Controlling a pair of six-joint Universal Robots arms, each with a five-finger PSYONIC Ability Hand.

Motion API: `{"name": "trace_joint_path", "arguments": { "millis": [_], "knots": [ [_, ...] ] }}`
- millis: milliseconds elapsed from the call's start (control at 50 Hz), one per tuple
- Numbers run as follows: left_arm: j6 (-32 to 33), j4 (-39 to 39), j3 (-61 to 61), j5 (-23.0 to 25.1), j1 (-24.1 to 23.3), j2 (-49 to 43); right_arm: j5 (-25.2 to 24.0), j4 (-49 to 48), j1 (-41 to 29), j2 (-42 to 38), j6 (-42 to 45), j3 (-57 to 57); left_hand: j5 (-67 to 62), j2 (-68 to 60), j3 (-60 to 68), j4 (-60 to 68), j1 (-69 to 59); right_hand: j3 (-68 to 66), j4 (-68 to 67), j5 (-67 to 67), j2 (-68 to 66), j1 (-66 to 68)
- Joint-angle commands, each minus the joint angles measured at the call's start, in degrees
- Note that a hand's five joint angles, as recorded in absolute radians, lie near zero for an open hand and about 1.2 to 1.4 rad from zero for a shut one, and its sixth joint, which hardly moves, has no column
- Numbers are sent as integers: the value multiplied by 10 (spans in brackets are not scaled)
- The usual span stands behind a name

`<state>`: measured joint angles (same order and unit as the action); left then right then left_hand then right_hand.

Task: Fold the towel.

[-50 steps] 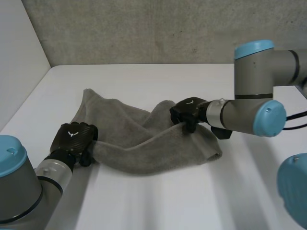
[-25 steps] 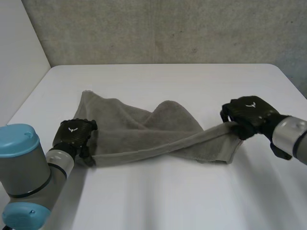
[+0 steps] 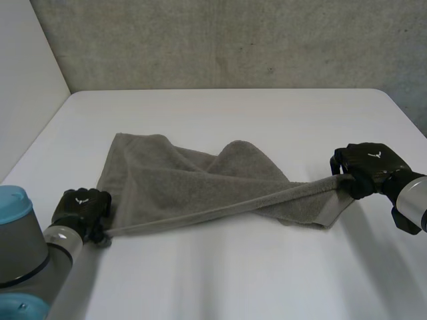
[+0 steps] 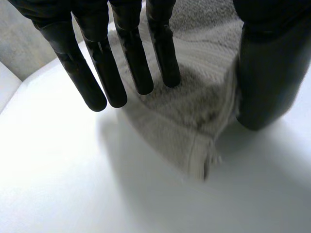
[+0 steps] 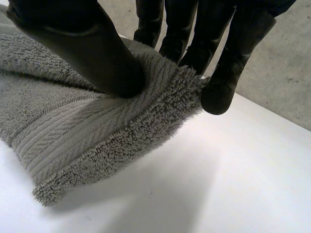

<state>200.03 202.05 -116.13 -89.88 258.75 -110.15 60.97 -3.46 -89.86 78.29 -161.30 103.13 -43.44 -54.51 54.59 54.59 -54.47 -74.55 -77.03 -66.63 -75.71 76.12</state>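
Observation:
The grey towel (image 3: 187,180) lies rumpled across the middle of the white table (image 3: 233,280). Its near hem is stretched into a taut line between my two hands. My left hand (image 3: 80,205) is at the towel's near left corner (image 4: 194,111). That corner sits between the straight fingers (image 4: 131,58) and the thumb, and the thumb is tight against the hem. My right hand (image 3: 370,163) is at the right end, slightly above the table. Its thumb (image 5: 82,43) pinches the thick towel edge (image 5: 87,131) against the fingers.
A grey wall (image 3: 220,40) runs behind the table and a white panel (image 3: 27,80) stands at its left side. The table's right edge (image 3: 403,117) is close behind my right hand. My left arm's joint (image 3: 20,260) is at the near left.
My right hand carried its end of the towel from the middle out to the right. My left hand drew back to the near left with its corner. The hem between them has pulled straight.

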Motion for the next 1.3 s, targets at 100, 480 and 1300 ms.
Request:
{"name": "trace_joint_path", "arguments": {
  "millis": [100, 480, 1300],
  "knots": [
    [-3, 1, -25, 64, 11, 22, 0, 1, -1, -1, -5, 3, -266, -255, 254, 254, -255, -54, -30, -34, -43, 39],
    [-148, -71, 41, 166, 14, 342, -4, 115, -5, 160, -3, -120, -266, -255, 254, 254, -255, -54, -30, -34, -43, 39],
    [-184, -129, 561, 45, -33, 14, 174, -44, -171, -101, 166, -543, -266, -255, 254, 254, -255, -54, -30, -34, -43, 39]
  ]
}}
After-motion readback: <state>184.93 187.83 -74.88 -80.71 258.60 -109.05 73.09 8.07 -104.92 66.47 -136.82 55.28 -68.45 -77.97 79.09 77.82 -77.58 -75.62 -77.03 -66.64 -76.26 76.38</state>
